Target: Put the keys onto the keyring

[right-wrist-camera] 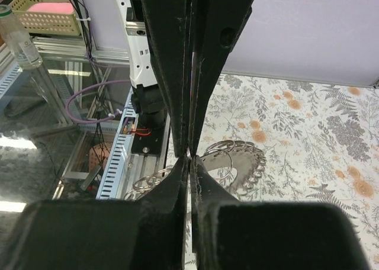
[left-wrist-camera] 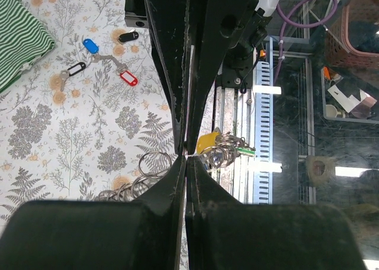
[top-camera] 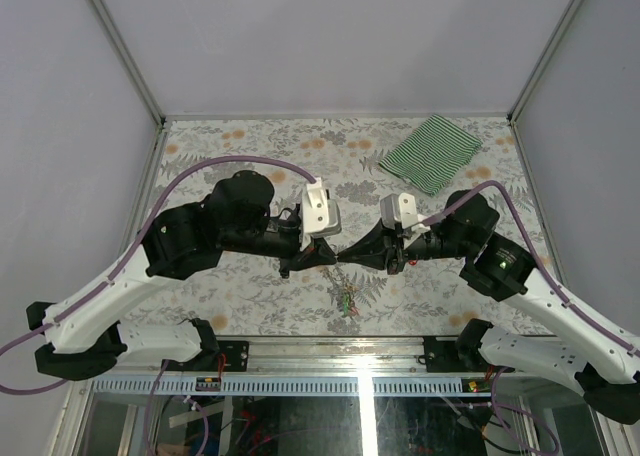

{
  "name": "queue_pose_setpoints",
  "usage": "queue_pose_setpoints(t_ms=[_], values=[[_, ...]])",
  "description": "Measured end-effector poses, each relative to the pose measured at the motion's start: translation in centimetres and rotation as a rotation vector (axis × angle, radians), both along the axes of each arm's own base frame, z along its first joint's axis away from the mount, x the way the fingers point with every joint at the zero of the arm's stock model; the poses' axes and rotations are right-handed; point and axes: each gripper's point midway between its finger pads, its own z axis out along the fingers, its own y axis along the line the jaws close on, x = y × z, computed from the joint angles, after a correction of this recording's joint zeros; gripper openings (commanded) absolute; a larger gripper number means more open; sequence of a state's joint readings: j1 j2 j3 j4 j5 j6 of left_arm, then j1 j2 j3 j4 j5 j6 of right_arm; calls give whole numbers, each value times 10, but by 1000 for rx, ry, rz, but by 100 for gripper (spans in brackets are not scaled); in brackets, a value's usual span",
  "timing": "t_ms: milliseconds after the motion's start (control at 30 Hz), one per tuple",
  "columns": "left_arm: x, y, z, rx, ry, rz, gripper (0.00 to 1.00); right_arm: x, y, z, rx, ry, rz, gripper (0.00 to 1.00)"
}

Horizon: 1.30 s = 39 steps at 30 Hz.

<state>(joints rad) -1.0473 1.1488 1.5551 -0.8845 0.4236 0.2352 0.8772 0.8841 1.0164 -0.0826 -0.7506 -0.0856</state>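
Note:
My left gripper (top-camera: pixel 328 256) and right gripper (top-camera: pixel 352 256) meet tip to tip above the table's near middle, both shut. In the left wrist view my left gripper (left-wrist-camera: pixel 186 159) pinches a link of the keyring (left-wrist-camera: pixel 151 162), whose grey metal rings trail down on both sides. A yellow-tagged key (left-wrist-camera: pixel 207 141) and a green-tagged key (left-wrist-camera: pixel 247 152) hang on its rings. In the right wrist view my right gripper (right-wrist-camera: pixel 189 157) grips the same keyring (right-wrist-camera: pixel 246 163). Loose keys with blue (left-wrist-camera: pixel 90 45), black (left-wrist-camera: pixel 129 37) and red (left-wrist-camera: pixel 128 77) tags lie on the table. The hanging bunch (top-camera: pixel 348 298) shows below the tips.
A green-striped cloth (top-camera: pixel 430 151) lies at the table's far right and also shows in the left wrist view (left-wrist-camera: pixel 21 33). The table's near edge with its slotted rail (top-camera: pixel 350 381) lies just below the hanging keys. Grey walls enclose the table.

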Motion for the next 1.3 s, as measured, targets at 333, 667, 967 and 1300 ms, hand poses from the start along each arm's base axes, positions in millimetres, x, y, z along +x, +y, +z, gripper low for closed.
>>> queue_pose_setpoints(t_ms=[333, 667, 967, 1300], values=[[1, 11, 35, -141, -73, 54, 17, 2, 4, 11, 86, 33, -19, 0], [-3, 30, 63, -416, -86, 155, 22, 7, 10, 26, 282, 141, -40, 0], [-5, 26, 74, -521, -41, 164, 22, 5, 1, 57, 502, 170, -29, 0], [-6, 22, 81, -566, -34, 149, 25, -1, -10, 85, 639, 152, -6, 0]])
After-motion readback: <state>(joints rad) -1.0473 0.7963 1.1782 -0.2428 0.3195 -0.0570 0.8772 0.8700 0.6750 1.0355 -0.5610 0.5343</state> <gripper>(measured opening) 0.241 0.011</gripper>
